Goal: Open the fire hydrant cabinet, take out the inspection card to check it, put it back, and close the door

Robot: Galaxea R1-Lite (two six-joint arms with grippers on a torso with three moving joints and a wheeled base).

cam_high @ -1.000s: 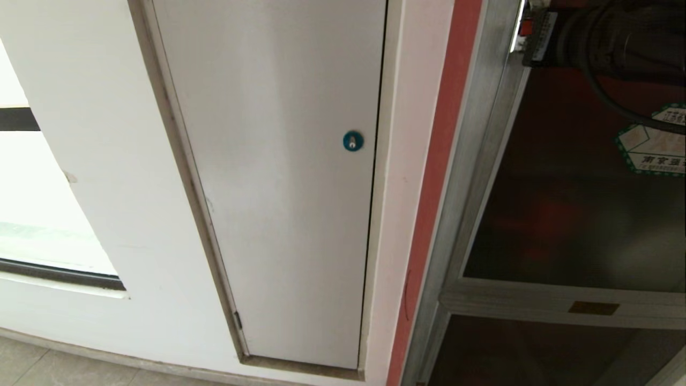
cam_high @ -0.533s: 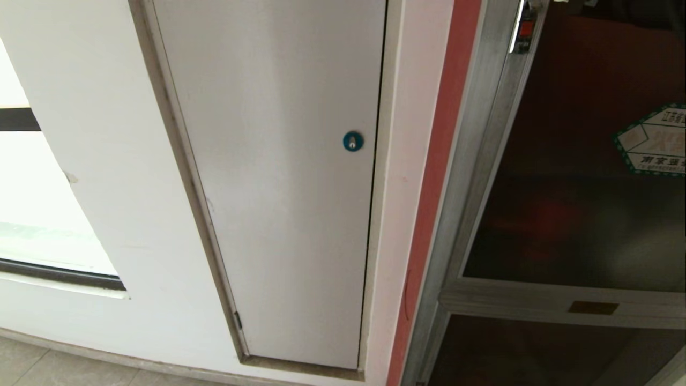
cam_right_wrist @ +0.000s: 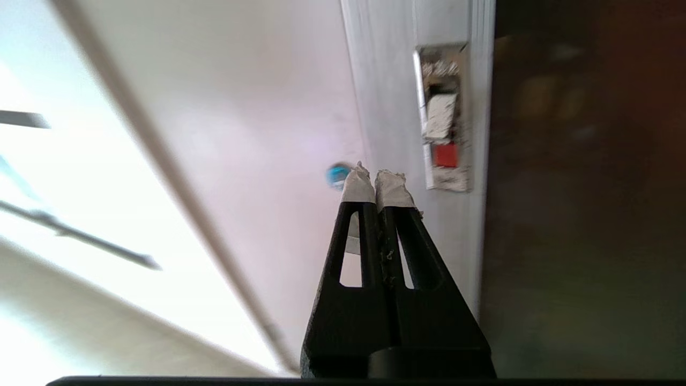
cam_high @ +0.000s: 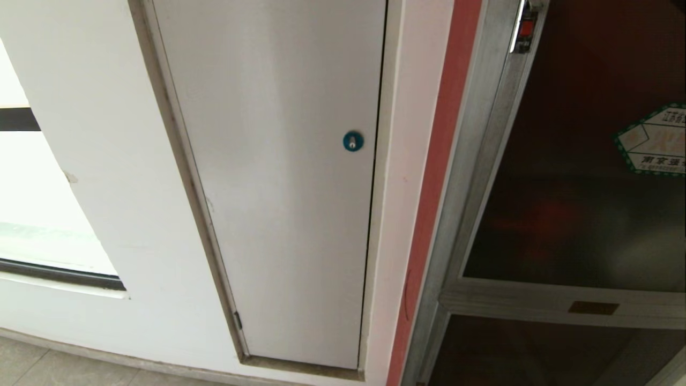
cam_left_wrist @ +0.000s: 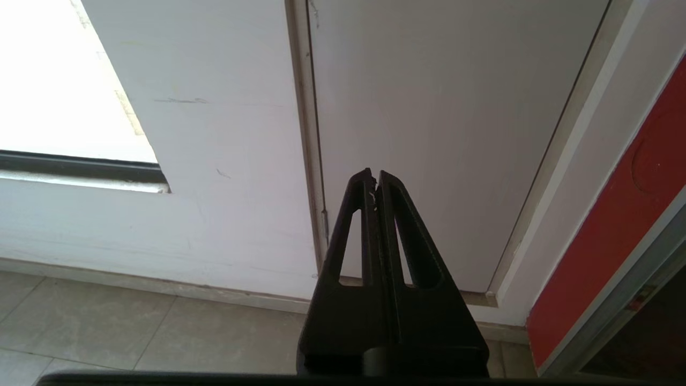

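The fire hydrant cabinet point(cam_high: 471, 177) stands at the right of the head view, brushed-silver frame beside a red strip. Its door point(cam_high: 579, 214) of dark glass lies flush in the frame, with a green-bordered hexagonal sticker point(cam_high: 654, 142) and a red-and-chrome latch point(cam_high: 524, 29) at the top. In the right wrist view the latch point(cam_right_wrist: 444, 120) is a short way beyond my right gripper point(cam_right_wrist: 377, 179), which is shut and empty, with taped tips. My left gripper point(cam_left_wrist: 375, 177) is shut and empty, low in front of the white door. The inspection card is out of view.
A plain white door point(cam_high: 278, 177) with a small blue round lock point(cam_high: 352, 141) fills the middle of the head view. A window point(cam_high: 32, 214) is at the left. The lower dark panel carries a small brass plate point(cam_high: 593, 307). Tiled floor point(cam_left_wrist: 134, 332) lies below.
My right arm was at the top right of the head view, by the latch, a second ago; it has drawn out of that view. The cabinet and its door look the same.
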